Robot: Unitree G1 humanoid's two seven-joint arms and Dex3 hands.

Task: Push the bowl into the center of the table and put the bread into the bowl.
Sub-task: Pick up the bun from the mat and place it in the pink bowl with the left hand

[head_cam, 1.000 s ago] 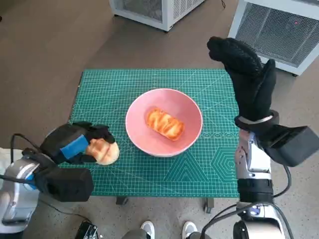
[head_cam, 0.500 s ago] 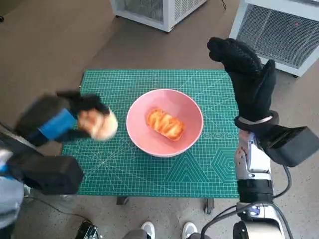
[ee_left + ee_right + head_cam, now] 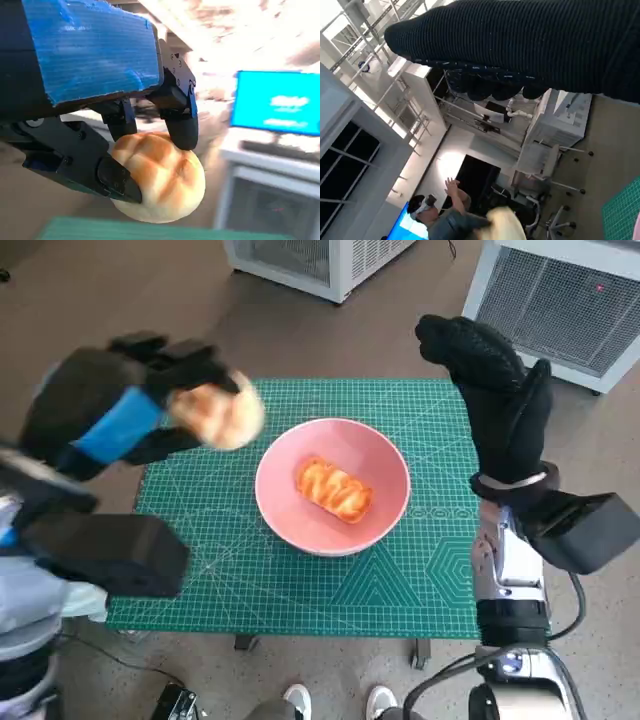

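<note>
- Bread roll (image 3: 218,415), round and golden, is up in the air, gripped by the left hand (image 3: 120,415) above the surface's far left corner, just left of the bowl.
- From the left wrist view, the black fingers (image 3: 181,125) clamp the roll (image 3: 162,182) from both sides; the blue tape (image 3: 90,45) covers the hand's back.
- Pink bowl (image 3: 385,465) sits near the middle of the surface, and a glazed, striped pastry (image 3: 333,490) lies inside it.
- Right hand (image 3: 495,405), in its knitted glove, is raised at the surface's far right corner, fingers bent and together, holding nothing.
- Green cutting mat (image 3: 300,590) with a printed white grid covers the small surface.
- Brown floor (image 3: 90,320) all round; white vented cabinets (image 3: 560,300) stand beyond the far edge, and white shoe tips (image 3: 335,702) show at the near edge.
- Right wrist view looks out under the glove (image 3: 530,45) into the room: a person (image 3: 447,212) with hands raised, white machines (image 3: 555,135) and a blue screen (image 3: 405,225).
- Left wrist view catches a blurred blue screen (image 3: 277,102) behind the roll.
</note>
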